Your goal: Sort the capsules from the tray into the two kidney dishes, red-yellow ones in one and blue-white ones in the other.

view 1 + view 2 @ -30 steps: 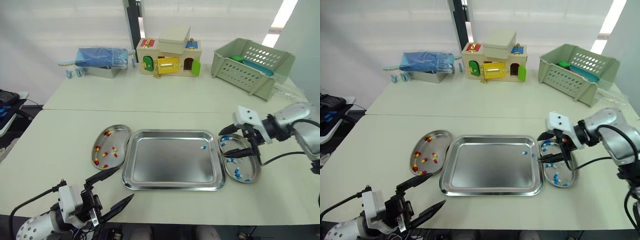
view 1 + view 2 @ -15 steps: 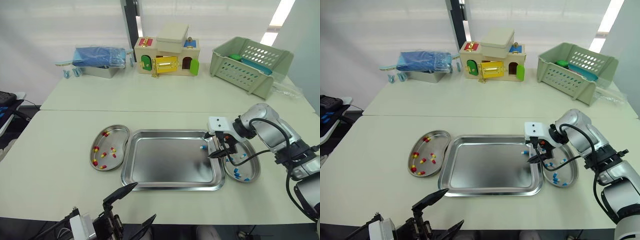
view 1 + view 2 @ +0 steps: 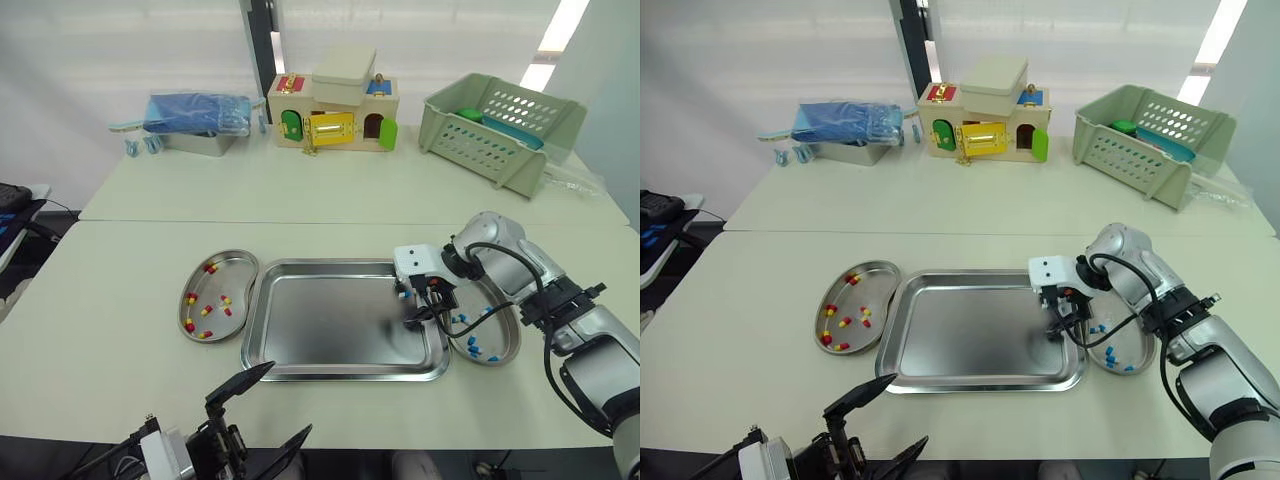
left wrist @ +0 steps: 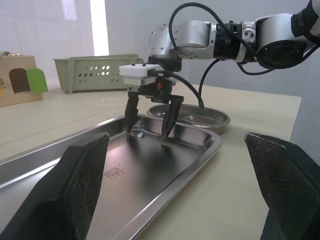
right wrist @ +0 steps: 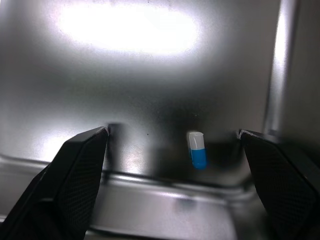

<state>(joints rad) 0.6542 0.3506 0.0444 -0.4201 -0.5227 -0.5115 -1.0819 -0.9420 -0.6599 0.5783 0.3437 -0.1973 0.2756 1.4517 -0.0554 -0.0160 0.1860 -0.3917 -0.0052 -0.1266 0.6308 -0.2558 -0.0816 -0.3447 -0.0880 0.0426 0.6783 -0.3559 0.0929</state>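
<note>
One blue-white capsule lies at the right end of the steel tray. My right gripper hangs open over that end, fingers pointing down. In the right wrist view the capsule lies on the tray floor between the spread fingers, by the tray wall. The left kidney dish holds several red-yellow capsules. The right kidney dish holds several blue-white capsules. My left gripper is open and empty at the table's front edge, short of the tray.
Along the far side of the table stand a wooden toy house, a green plastic basket and a blue bag on a metal tin. The right arm's cable loops over the right dish.
My right gripper has moved left from over the right kidney dish to the tray's right end and come down around the blue-white capsule. The left gripper has drawn back toward the front edge.
</note>
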